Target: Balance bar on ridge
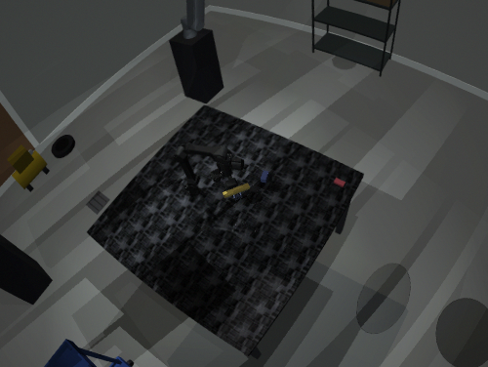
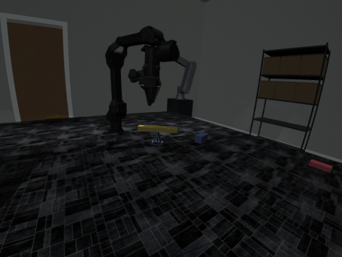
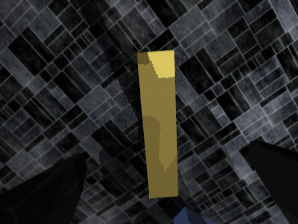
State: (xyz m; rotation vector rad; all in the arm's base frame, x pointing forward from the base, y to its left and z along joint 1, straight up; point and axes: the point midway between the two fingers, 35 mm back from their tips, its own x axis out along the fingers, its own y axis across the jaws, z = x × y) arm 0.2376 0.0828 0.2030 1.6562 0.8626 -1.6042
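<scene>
The yellow bar (image 1: 236, 190) (image 2: 157, 129) (image 3: 162, 100) lies across the top of the small blue-grey ridge (image 2: 157, 142) (image 1: 237, 197). In the exterior view it looks close to level, both ends clear of the dark patterned table (image 2: 171, 212) (image 1: 273, 234). The ridge stands under about the middle of the bar; the wrist view does not show it. My gripper (image 2: 150, 103) (image 3: 167, 155) is open and empty, pointing down, well above the bar. In the wrist view its fingers stand wide on either side with the bar seen below between them.
A blue block (image 1: 264, 177) (image 2: 201, 138) (image 3: 189, 217) stands on the table a little beyond one end of the bar. A red block (image 1: 340, 183) (image 2: 320, 165) lies near the table's far corner. Shelves, another arm on a pedestal and a yellow object stand off the table.
</scene>
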